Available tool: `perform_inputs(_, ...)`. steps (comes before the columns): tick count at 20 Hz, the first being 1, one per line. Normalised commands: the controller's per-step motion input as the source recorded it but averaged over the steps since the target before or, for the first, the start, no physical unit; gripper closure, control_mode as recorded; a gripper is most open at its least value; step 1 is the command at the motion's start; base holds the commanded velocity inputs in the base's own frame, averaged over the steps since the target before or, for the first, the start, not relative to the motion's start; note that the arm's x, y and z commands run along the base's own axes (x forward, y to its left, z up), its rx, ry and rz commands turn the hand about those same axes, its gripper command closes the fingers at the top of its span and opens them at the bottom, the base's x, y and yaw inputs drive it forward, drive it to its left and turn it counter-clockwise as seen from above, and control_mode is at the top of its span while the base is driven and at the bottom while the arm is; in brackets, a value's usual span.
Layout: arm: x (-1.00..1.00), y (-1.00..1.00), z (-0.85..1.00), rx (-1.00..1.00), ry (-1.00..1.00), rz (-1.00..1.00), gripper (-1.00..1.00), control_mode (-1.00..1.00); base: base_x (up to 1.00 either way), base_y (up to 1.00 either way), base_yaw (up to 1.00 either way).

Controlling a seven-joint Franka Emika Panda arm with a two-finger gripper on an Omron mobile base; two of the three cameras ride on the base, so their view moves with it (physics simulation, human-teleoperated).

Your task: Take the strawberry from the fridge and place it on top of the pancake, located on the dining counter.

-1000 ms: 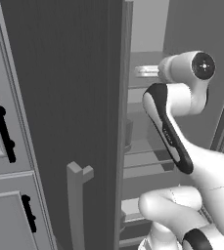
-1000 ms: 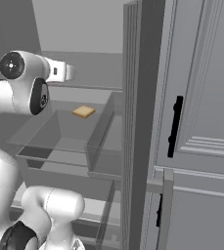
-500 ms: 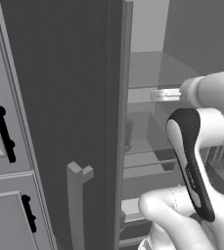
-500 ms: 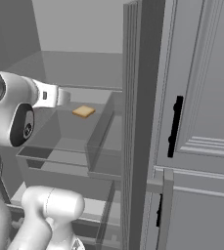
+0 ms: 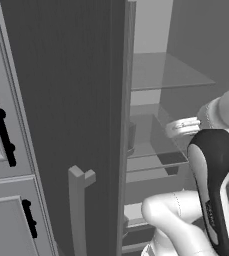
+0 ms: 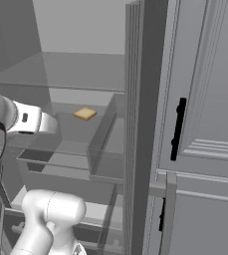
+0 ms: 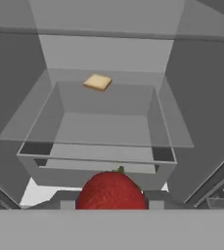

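Observation:
The red strawberry (image 7: 112, 190) sits at the bottom of the hand view, held between the two dark fingertips of my gripper (image 7: 112, 199), which is shut on it. The hand faces into the open fridge (image 5: 71, 100), in front of a clear drawer (image 7: 103, 141) on the pale shelves. In the base views my white wrist (image 5: 183, 127) (image 6: 33, 122) hangs just outside the fridge interior, level with that drawer. The pancake and the dining counter are out of view.
A small tan slice (image 7: 97, 82) (image 6: 85, 113) lies at the back of the clear drawer. The open dark fridge door (image 6: 145, 124) stands edge-on beside the arm. Light grey cabinets with black handles (image 5: 3, 132) (image 6: 177, 129) flank the fridge.
The arm has dropped and drawn back from the upper shelf to the level of the clear drawer, carrying the strawberry with it.

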Motion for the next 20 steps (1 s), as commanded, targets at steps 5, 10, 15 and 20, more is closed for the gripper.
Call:
perform_inputs(5, -0.12, 0.01, -0.76, -0.01, 0.00, 0.09, 1.00, -1.00, 0.00, 0.00, 0.00)
perform_inputs(10, -0.72, 0.00, -0.27, 0.00, -0.04, 0.01, 1.00, -1.00, 0.00, 0.00, 0.00)
perform_inputs(15, 0.00, 0.00, 0.00, 0.00, 0.00, 0.00, 1.00, 1.00, -1.00, 0.00, -0.05)
perform_inputs(20, 0.00, 0.00, 0.00, 0.00, 0.00, 0.00, 1.00, 1.00, -1.00, 0.00, -0.05)
